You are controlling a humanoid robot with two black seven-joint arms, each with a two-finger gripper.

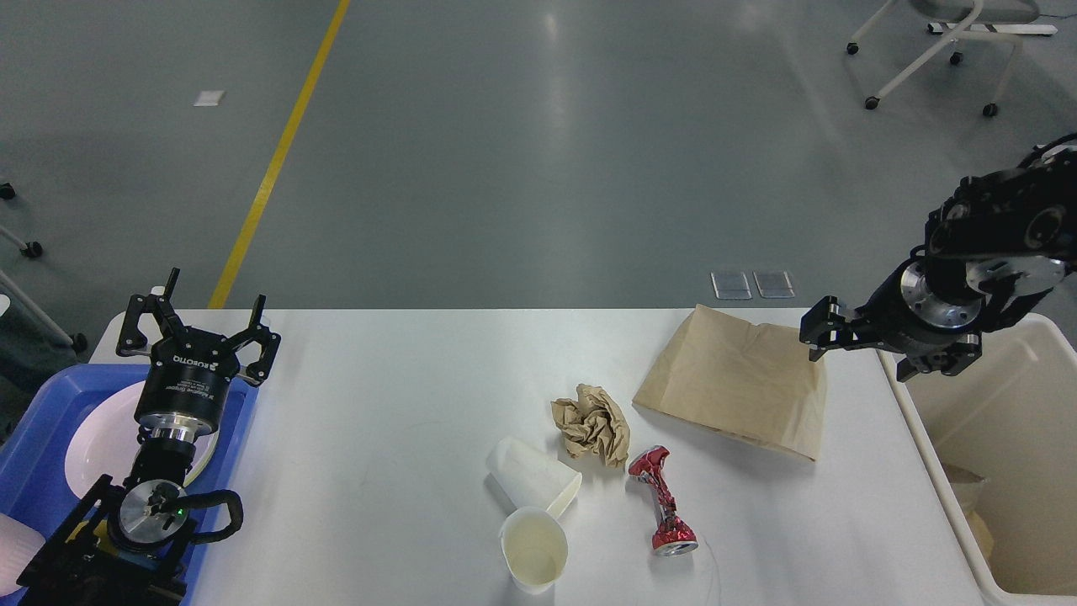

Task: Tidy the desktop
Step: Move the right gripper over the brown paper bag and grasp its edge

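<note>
Upright white paper cup (534, 551) at near tabletop edge, open top up; second white paper cup (533, 478) lies tipped on its side just behind, touching it. Crushed red metal can (663, 502) to the right, crumpled brown paper ball (592, 423) behind. Flat brown paper bag (740, 380) further back-right. All on the large white rectangular tabletop (379, 404), which fills lower-mid view. Left pincer (202, 324) released, fingers spread wide, above blue plastic tray (38, 421) w/ white plate (101, 438). Right pincer (818, 332) at bag's far right corner; state can't tell, too dark. Cream rectangular bin (993, 438) at right edge.
</note>
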